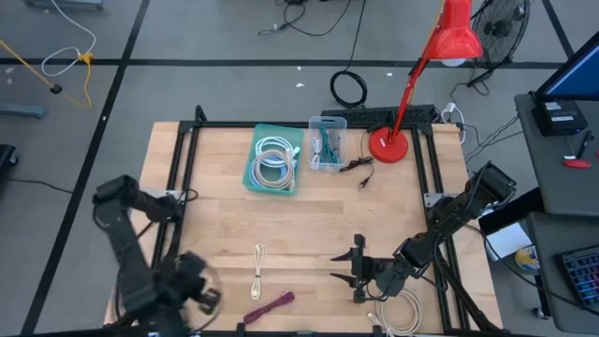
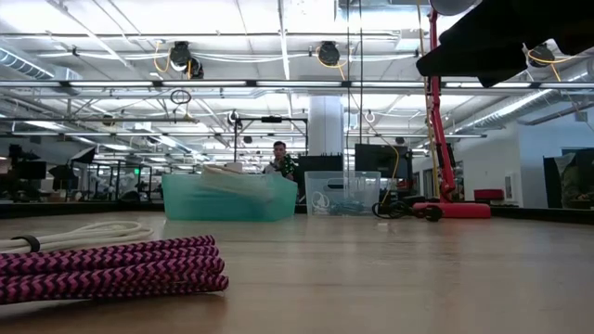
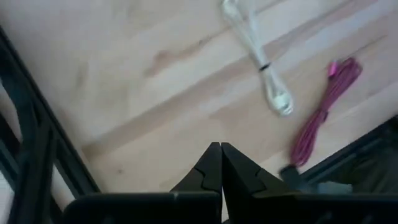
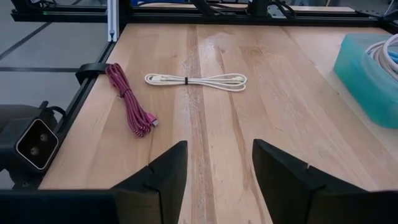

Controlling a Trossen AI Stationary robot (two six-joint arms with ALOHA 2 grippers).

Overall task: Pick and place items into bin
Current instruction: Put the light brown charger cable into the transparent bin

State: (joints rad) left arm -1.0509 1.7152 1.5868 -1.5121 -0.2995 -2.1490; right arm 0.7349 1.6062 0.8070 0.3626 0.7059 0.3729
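Note:
A cream bundled cord (image 1: pixel 259 267) (image 4: pixel 196 79) and a maroon braided cord (image 1: pixel 271 304) (image 4: pixel 127 102) lie flat on the wooden table near its front edge. My left gripper (image 3: pixel 221 149) is shut and empty. It hangs above the table's near left corner (image 1: pixel 192 292), left of both cords. My right gripper (image 4: pixel 217 158) stands open with nothing between its fingers at the near right (image 1: pixel 348 271), pointing across the table toward the cords. A teal bin (image 1: pixel 273 159) at the far middle holds white and pale coils. Beside it, a clear bin (image 1: pixel 328 145) holds small teal cords.
A red lamp (image 1: pixel 388 145) stands at the far right with its black cord (image 1: pixel 360 170) on the table. A white coil (image 1: pixel 398 314) lies under my right arm at the near edge. Black frame rails (image 1: pixel 178 178) border the table. A person (image 2: pixel 280 160) shows far behind the bins.

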